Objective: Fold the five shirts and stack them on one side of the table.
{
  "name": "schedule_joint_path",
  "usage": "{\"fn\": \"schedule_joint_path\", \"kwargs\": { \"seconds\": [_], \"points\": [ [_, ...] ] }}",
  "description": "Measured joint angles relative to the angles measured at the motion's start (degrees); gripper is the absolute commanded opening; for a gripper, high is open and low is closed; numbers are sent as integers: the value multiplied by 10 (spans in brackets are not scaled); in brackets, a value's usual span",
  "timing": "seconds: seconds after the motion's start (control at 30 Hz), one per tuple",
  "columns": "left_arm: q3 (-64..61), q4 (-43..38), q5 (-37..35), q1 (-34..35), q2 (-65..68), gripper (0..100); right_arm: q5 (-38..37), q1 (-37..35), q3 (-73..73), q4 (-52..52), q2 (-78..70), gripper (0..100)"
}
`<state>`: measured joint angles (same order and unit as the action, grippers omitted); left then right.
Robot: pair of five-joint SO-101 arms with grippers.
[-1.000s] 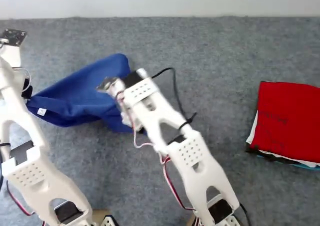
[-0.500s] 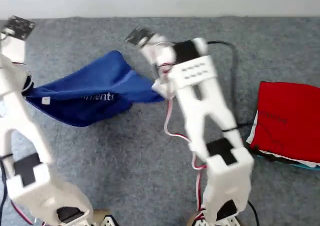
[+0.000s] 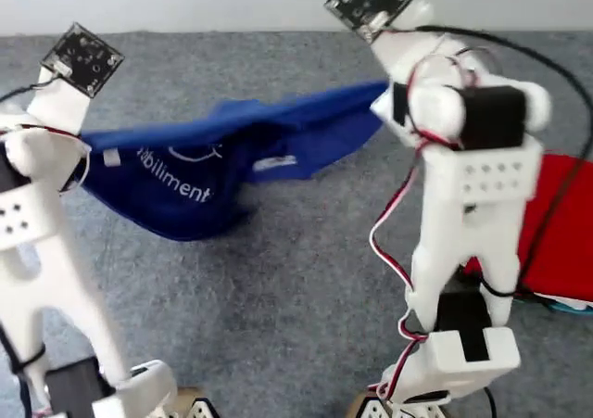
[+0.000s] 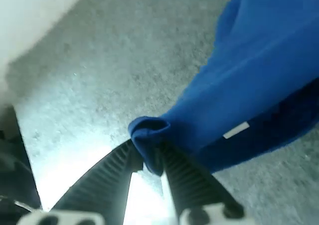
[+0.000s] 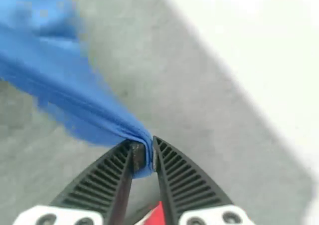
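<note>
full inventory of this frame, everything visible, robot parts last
blue shirt: 1, blue with white print and a small white tag, lifted and stretched between the two grippers over the middle of the table
folded stack: 1, red shirt on top, edges of other layers showing beneath (number unclear), at the table's right side
table: 1, grey carpet-like surface, under everything
wall: 1, white, along the table's far edge
left arm: 1, white, left of the table
right arm: 1, white, in front of the folded stack
left gripper: 1, black fingers, shut on one end of the blue shirt
right gripper: 1, black fingers, shut on the other end
</note>
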<state>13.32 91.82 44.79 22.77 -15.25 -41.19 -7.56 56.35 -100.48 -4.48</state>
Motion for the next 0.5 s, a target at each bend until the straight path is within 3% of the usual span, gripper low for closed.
{"fn": "schedule_joint_path", "kwargs": {
  "seconds": [0.5],
  "points": [
    [0, -243, -91, -33, -174, 15, -155, 18, 280, 151, 5, 9]
  ]
}}
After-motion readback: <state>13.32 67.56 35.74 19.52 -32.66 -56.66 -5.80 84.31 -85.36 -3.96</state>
